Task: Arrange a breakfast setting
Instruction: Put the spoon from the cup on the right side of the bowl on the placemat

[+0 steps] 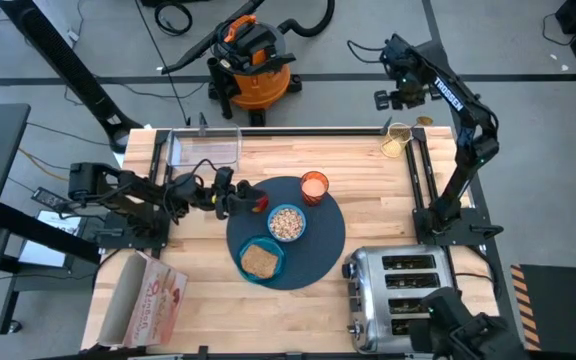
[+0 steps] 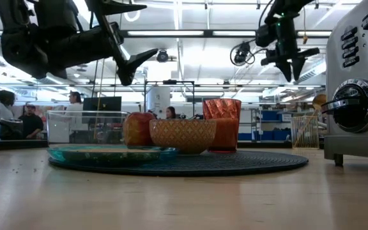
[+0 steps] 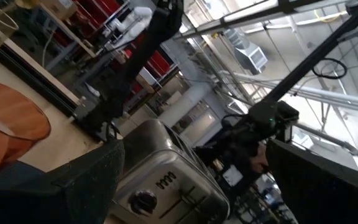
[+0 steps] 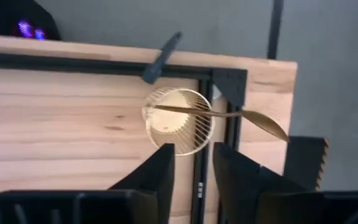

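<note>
spoon: gold, slim, lying across wire holder rim at bench far right corner, bowl end overhanging | right gripper above it, fingers slightly apart, empty | left gripper over mat edge beside fruit, fingers apart, empty

A large round dark blue-grey mat lies on the pale wood-grain bench. On it, a translucent orange cup at twelve o'clock, a teal plate with a brown toast slice at seven, and a small light-blue bowl, diamond-patterned outside.
</note>
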`<move>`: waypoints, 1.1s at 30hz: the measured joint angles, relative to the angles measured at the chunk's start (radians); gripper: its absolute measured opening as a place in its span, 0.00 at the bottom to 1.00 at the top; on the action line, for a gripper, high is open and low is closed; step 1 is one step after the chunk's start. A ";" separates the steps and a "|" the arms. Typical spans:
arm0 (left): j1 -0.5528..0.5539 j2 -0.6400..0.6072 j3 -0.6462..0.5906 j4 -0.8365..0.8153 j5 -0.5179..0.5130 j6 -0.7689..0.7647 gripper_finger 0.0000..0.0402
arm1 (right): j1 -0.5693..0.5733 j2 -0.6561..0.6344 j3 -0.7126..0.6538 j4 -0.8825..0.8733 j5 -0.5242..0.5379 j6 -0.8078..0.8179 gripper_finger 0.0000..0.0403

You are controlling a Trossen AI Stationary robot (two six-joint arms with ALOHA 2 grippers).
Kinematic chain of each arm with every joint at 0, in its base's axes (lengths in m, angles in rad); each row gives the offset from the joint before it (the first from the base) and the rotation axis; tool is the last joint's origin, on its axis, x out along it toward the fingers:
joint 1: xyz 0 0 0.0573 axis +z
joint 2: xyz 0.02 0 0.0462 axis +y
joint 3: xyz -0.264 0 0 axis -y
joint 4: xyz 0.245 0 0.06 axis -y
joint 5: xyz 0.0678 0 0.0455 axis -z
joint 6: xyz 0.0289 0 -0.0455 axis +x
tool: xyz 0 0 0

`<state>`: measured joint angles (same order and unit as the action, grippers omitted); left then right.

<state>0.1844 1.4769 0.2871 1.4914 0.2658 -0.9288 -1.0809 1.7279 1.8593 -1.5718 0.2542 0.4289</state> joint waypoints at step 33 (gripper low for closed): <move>0.074 0.000 0.000 0.000 0.297 -0.133 0.99 | -0.107 0.150 -0.140 0.001 0.009 -0.105 0.01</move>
<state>0.2581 1.4769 0.2867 1.4918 0.5625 -1.0619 -1.1877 1.8778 1.7195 -1.5711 0.2627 0.3235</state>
